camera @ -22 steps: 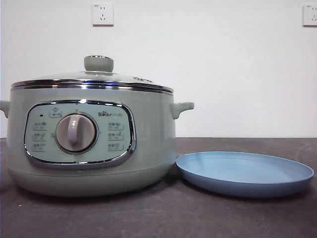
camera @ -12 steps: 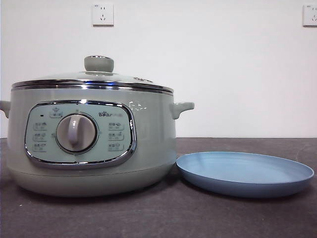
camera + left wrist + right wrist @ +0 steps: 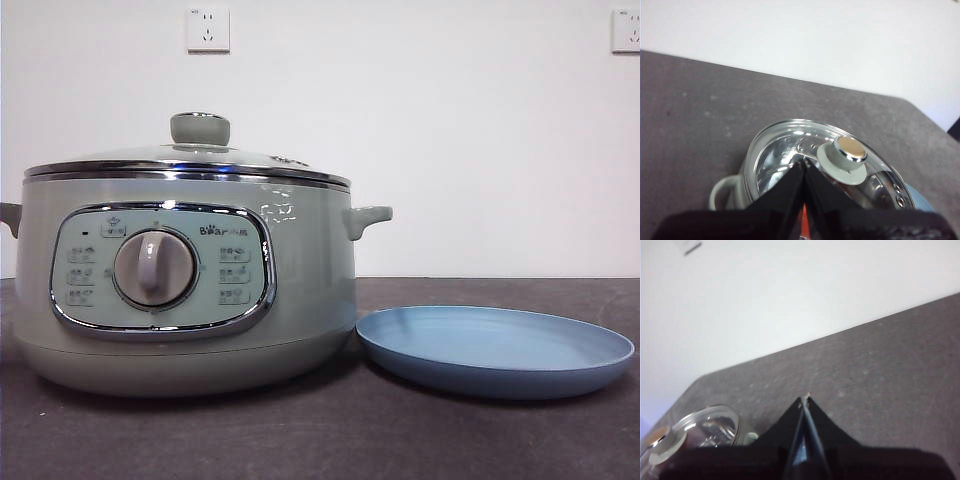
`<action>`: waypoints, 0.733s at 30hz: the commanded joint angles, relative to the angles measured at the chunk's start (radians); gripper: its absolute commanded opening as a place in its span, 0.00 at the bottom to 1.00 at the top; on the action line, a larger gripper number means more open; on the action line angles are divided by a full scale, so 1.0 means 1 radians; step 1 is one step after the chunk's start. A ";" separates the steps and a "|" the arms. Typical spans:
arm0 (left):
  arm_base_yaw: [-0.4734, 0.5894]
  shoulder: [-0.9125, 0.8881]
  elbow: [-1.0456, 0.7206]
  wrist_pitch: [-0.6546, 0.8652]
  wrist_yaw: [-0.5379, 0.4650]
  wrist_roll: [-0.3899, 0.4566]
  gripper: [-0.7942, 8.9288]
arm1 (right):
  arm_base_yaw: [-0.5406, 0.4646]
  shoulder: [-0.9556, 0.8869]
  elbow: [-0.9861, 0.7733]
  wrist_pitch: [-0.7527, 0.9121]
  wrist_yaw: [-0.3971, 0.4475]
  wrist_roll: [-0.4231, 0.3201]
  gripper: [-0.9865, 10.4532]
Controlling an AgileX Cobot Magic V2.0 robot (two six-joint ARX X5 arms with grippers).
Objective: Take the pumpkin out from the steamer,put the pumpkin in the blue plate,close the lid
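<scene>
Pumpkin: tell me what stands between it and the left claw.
The lid sits closed on the steamer, covering the pumpkin; only an orange glimpse shows by the left claw, whose jaws are shut above it.

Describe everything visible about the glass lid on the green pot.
The round domed glass lid has a shiny steel rim and a sage-green round knob capped with a chrome disc, plain in the left wrist view. Small vent holes sit near its edge. It rests level and closed on the pale sage-green electric steamer, rim seated all round. Nothing grips it; the left tool hangs above it, jaws shut. An orange patch shows beneath the glass.
</scene>
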 commanded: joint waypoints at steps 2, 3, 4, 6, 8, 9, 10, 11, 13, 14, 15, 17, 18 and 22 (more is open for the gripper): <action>0.002 0.075 0.083 -0.029 0.006 0.115 0.08 | 0.000 0.107 0.099 -0.019 -0.059 -0.119 0.07; 0.002 0.093 0.104 -0.033 0.012 0.128 0.08 | 0.000 0.137 0.125 -0.024 -0.077 -0.136 0.07; 0.002 0.110 0.123 -0.036 0.029 0.143 0.08 | 0.000 0.166 0.149 -0.031 -0.099 -0.151 0.08; 0.002 0.143 0.155 -0.040 0.062 0.161 0.08 | 0.000 0.217 0.193 -0.050 -0.138 -0.178 0.10; 0.001 0.175 0.187 -0.057 0.094 0.163 0.15 | 0.000 0.269 0.239 -0.077 -0.172 -0.204 0.11; 0.001 0.188 0.198 -0.066 0.105 0.163 0.23 | 0.000 0.290 0.257 -0.089 -0.181 -0.211 0.15; 0.001 0.201 0.211 -0.075 0.106 0.163 0.32 | 0.001 0.314 0.277 -0.103 -0.181 -0.212 0.23; 0.000 0.212 0.220 -0.082 0.107 0.163 0.40 | 0.002 0.335 0.294 -0.116 -0.180 -0.212 0.32; -0.004 0.230 0.229 -0.090 0.109 0.161 0.44 | 0.002 0.368 0.320 -0.145 -0.181 -0.212 0.47; -0.009 0.233 0.230 -0.090 0.109 0.161 0.44 | 0.002 0.382 0.330 -0.158 -0.181 -0.213 0.51; -0.015 0.239 0.230 -0.091 0.109 0.161 0.44 | 0.002 0.391 0.335 -0.163 -0.182 -0.217 0.51; -0.032 0.256 0.235 -0.094 0.108 0.161 0.44 | 0.008 0.401 0.336 -0.165 -0.181 -0.218 0.51; -0.043 0.269 0.242 -0.098 0.108 0.161 0.44 | 0.013 0.405 0.336 -0.167 -0.181 -0.218 0.51; -0.104 0.356 0.298 -0.108 0.100 0.161 0.44 | 0.035 0.415 0.336 -0.170 -0.181 -0.218 0.50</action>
